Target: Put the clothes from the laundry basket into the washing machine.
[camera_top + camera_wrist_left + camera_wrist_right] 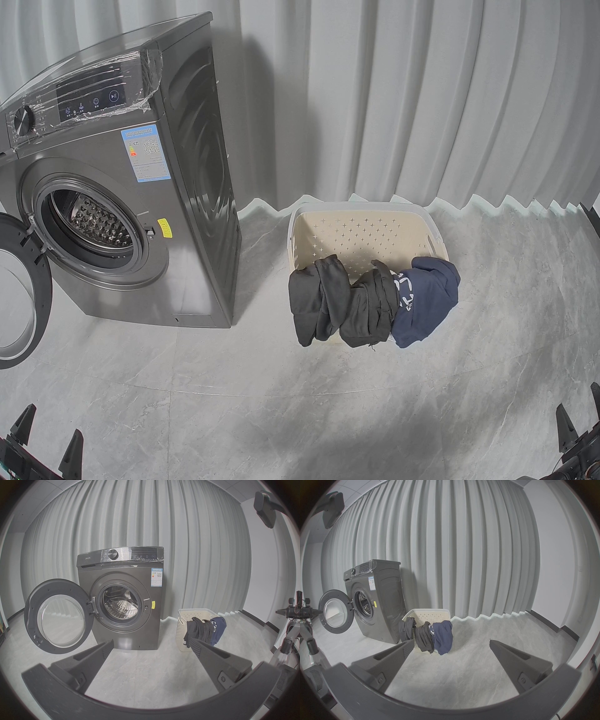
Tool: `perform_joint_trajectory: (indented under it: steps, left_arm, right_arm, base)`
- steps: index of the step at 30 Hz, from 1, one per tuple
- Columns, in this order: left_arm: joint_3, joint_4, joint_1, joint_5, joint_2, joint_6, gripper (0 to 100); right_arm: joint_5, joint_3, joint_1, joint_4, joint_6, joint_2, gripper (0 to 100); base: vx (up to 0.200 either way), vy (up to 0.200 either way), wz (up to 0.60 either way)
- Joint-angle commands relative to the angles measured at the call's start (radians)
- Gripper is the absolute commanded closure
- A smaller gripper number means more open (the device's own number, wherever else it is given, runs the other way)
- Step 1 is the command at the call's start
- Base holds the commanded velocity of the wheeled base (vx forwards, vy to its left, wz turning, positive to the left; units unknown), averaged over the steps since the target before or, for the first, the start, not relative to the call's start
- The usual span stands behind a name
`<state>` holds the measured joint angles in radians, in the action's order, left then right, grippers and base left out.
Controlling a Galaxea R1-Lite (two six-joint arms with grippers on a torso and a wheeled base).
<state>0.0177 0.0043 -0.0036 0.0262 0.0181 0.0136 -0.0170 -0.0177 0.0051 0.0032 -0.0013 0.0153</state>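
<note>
Clothes [369, 300] overhang basket [362, 206] rim, far from jaws.

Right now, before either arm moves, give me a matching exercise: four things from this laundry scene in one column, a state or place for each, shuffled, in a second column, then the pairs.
Things
1. washing machine door
2. navy garment
3. laundry basket
4. left gripper

States
A. draped over the basket's near rim
B. swung wide open
C. cream, with perforated walls
D. open, holding nothing

Pairs: 1-B, 2-A, 3-C, 4-D
</note>
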Motion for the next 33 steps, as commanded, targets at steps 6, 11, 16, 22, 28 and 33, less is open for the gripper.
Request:
perform_joint_trajectory:
  steps: [6,11,16,22,28,33]
  left_arm:
    - [-0.016,0.0,0.001,0.0,-0.017,0.002,0]
    - [-0.016,0.0,0.001,0.0,-0.017,0.002,0]
    - [-0.016,0.0,0.001,-0.002,-0.017,0.002,0]
    - [-0.015,0.0,0.001,0.0,-0.017,0.002,0]
    - [-0.016,0.0,0.001,0.0,-0.017,0.002,0]
    - [-0.015,0.0,0.001,0.0,-0.017,0.002,0]
  right_arm:
    - [0.0,0.016,0.001,0.0,0.0,-0.009,0]
    - [0.0,0.016,0.001,0.0,0.0,-0.009,0]
    - [0.0,0.016,0.001,0.0,0.0,-0.009,0]
    - [0.0,0.016,0.001,0.0,0.0,-0.009,0]
    - [0.002,0.016,0.001,0.0,0.0,-0.009,0]
    - [0.0,0.016,0.001,0.0,0.0,-0.009,0]
  base:
    - [0.0,-0.033,0.0]
    - [0.0,0.0,0.0]
    - [0.0,-0.12,0.0]
    - [0.0,-0.2,0.0]
    - [0.0,-0.2,0.0]
    - [0.0,0.0,0.0]
